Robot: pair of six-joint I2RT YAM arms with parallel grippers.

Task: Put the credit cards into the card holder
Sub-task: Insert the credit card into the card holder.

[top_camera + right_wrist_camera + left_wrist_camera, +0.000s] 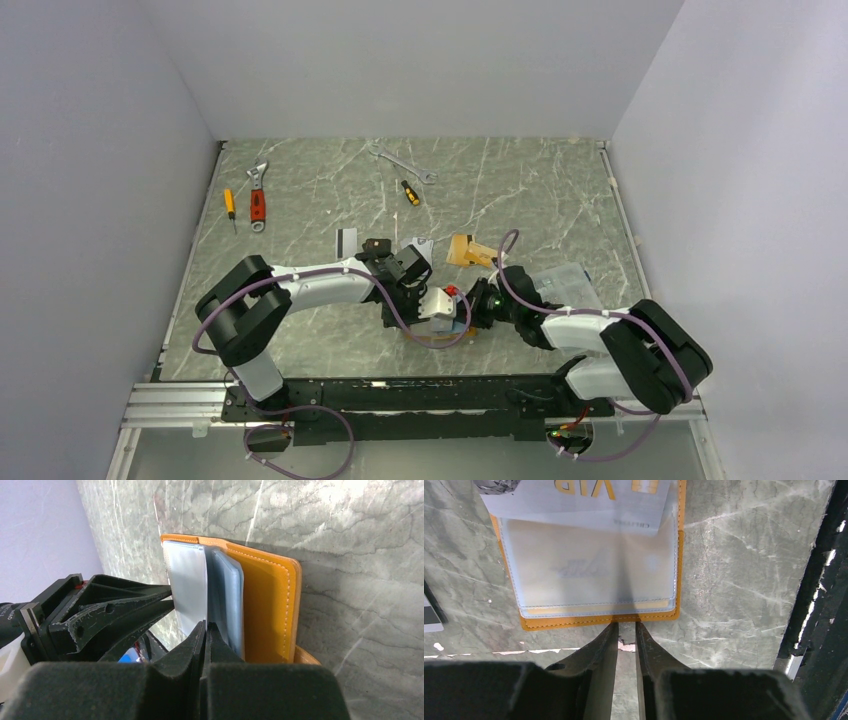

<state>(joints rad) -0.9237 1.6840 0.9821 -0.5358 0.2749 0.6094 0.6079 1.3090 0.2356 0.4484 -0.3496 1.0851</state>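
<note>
Near the desk's [300,200] front, the open card holder [594,580] was at the fingertips of the barely parted, empty left gripper, its half-entered credit card [574,502] due to be pushed home by the closed right gripper holding it.

From my station I see a grey-green marbled table top [520,200] with pale veins, closed in by plain white-grey walls [400,60] at the back and on both sides, all under a soft even light, and an aluminium rail [170,405] runs along its near edge.
</note>
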